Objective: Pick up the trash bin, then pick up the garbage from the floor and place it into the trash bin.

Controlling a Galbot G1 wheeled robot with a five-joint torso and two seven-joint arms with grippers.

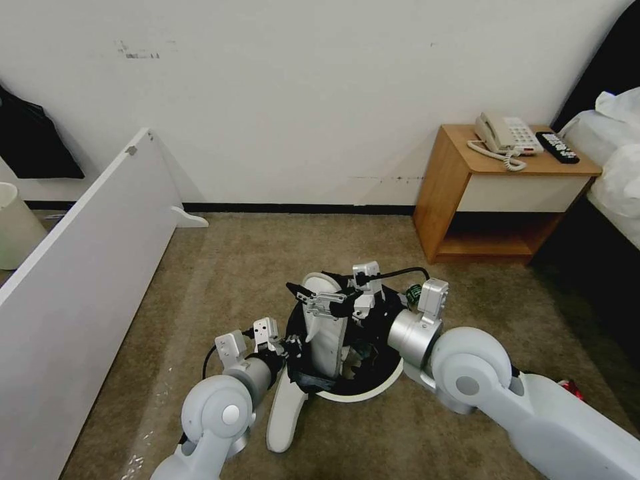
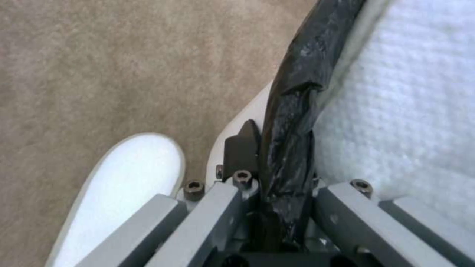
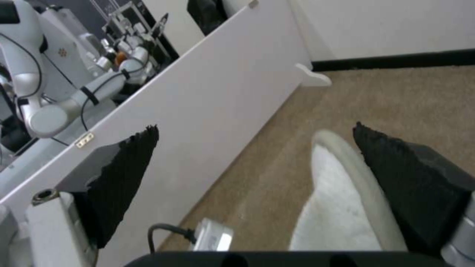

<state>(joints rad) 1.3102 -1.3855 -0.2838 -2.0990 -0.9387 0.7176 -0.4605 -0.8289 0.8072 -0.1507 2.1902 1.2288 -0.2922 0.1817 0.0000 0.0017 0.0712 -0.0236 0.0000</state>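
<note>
Both arms were the closest thing in the head view, bent in from the bottom edge toward the trash bin [image 1: 373,390] sitting on the floor [image 1: 220,280] right in front of the robot. No readable writing anywhere that I could make out — the phone [image 1: 505,135] and remote [image 1: 557,147] on the wooden nightstand [image 1: 467,200] were too small to read.

Left gripper [image 1: 283,347] was at the bin's near-left rim, and in the left wrist view its fingers [image 2: 242,148] were pinched together on the black garbage bag [image 2: 292,148] folded over that rim. One white slipper [image 1: 325,327] stood up inside the bin, toe end sticking out above it. The right gripper [image 1: 320,297] was up at that toe end with its black pads [image 3: 406,174] spread wide apart; in the right wrist view the slipper lay against one pad while the other pad was well clear of it, so nothing clamped.

A second white slipper [image 1: 285,410] lay flat on the carpet, just beside the bin on the robot's left. Something small and red [image 1: 570,388] peeked out from behind the right forearm on the floor — can't tell what it was. A white board [image 1: 80,267] leaned along the left side.
</note>
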